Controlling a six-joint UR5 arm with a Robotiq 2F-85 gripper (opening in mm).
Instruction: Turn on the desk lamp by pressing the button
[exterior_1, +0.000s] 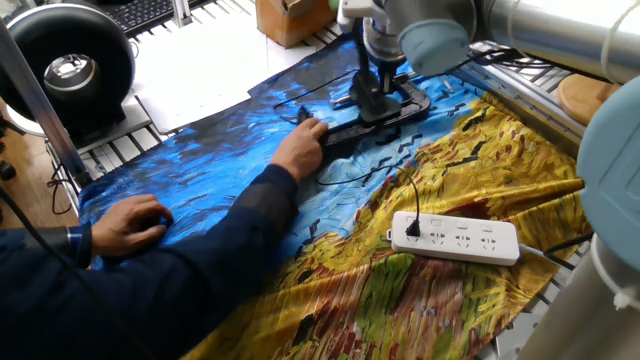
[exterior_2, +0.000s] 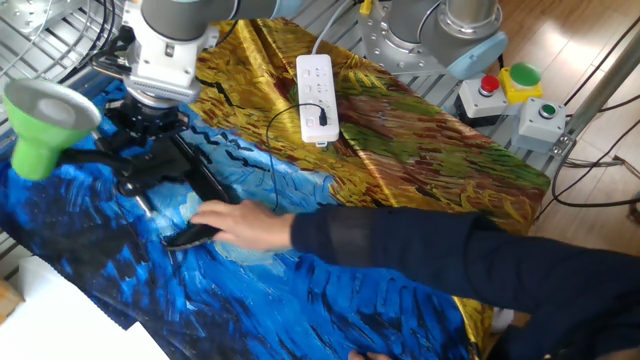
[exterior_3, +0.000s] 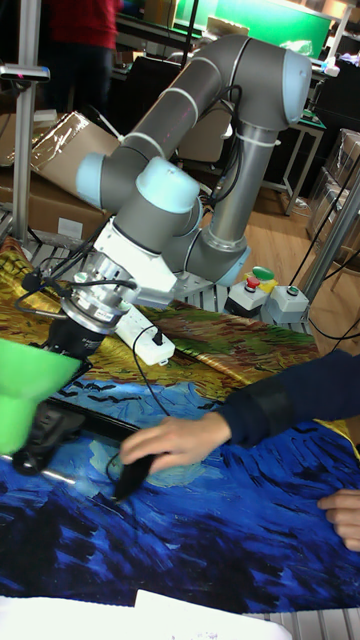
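Note:
The desk lamp lies on the blue and yellow cloth. Its green cone shade (exterior_2: 45, 118) (exterior_3: 25, 392) opens upward, and its black C-clamp base (exterior_1: 372, 112) (exterior_2: 178, 178) lies flat. My gripper (exterior_1: 374, 96) (exterior_2: 148, 132) (exterior_3: 68, 342) reaches down onto the clamp base, where its black fingers merge with the black metal. No gap or contact between the fingertips shows. A person's hand (exterior_1: 304, 142) (exterior_2: 232, 222) (exterior_3: 172, 442) rests on the near end of the clamp. The button is hidden.
A white power strip (exterior_1: 455, 238) (exterior_2: 317, 94) lies on the yellow part of the cloth, with the thin black cord running to it. The person's other hand (exterior_1: 130, 222) rests on the cloth. A big black ring device (exterior_1: 66, 62) and a cardboard box (exterior_1: 292, 18) stand behind.

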